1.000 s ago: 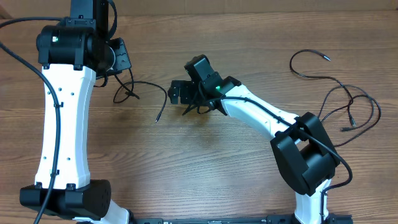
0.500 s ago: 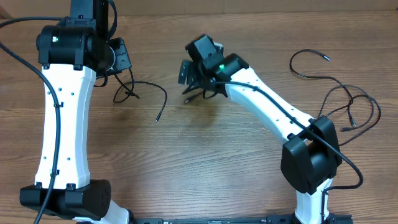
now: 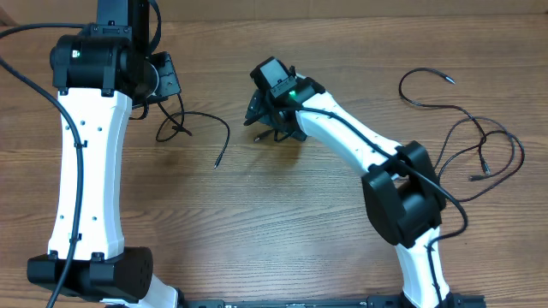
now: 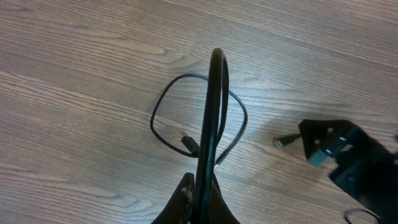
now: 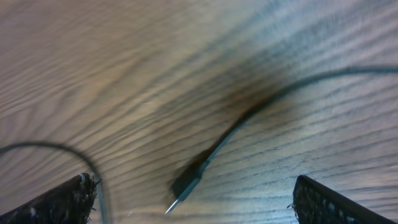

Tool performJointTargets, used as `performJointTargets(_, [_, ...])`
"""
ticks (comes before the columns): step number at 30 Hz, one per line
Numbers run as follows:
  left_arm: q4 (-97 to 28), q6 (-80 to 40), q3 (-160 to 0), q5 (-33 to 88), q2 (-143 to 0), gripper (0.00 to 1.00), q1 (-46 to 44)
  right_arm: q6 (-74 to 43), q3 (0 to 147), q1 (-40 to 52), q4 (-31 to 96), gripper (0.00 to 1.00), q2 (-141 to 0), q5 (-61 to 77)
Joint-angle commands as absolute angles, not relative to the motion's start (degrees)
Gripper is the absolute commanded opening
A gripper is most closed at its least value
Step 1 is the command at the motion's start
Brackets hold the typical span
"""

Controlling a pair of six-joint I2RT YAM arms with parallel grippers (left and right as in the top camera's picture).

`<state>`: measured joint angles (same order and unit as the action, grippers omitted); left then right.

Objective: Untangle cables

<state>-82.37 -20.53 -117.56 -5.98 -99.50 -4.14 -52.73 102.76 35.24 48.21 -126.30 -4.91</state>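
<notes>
A thin black cable (image 3: 199,120) lies looped on the wood just right of my left gripper (image 3: 165,88), its plug end (image 3: 216,163) pointing toward the front. In the left wrist view my left gripper (image 4: 203,190) is shut on a cable strand (image 4: 214,118) that rises over the loop (image 4: 166,109). My right gripper (image 3: 267,127) is open over the table's middle. In the right wrist view its fingers (image 5: 199,202) straddle a small plug end (image 5: 186,185) without touching it. More tangled cables (image 3: 479,141) lie at the far right.
The right arm (image 3: 360,150) stretches diagonally across the table from its base at the front right. The left arm (image 3: 86,162) stands along the left side. A thick arm cable (image 3: 26,81) hangs at the far left.
My right gripper has moved toward the far side and turned, and the arm's elbow has swung back. My left gripper and the looped cable have not moved.
</notes>
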Motion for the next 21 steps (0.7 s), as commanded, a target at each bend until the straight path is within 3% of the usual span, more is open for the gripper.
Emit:
performJointTargets(1, [-82.50, -19.31, -117.40, -5.67, -99.26, 0.04, -4.16, -59.99, 103.42, 35.48, 48.10, 1.00, -128.20, -5.91])
performJointTargets(14, [-82.54, -19.29, -117.40, -5.69, -99.26, 0.04, -4.16, -67.64, 102.83, 38.20, 47.37, 1.00, -131.46, -7.97])
performJointTargets(19, [-82.76, -19.29, -117.40, -5.69, -99.26, 0.04, -4.16, -69.23, 102.69, 38.24, 48.82, 0.91, -132.53, -7.97])
performJointTargets(21, [-82.72, -19.29, -117.40, -5.69, -99.26, 0.04, -4.16, -69.23, 102.69, 38.24, 49.23, 0.82, -132.53, -7.94])
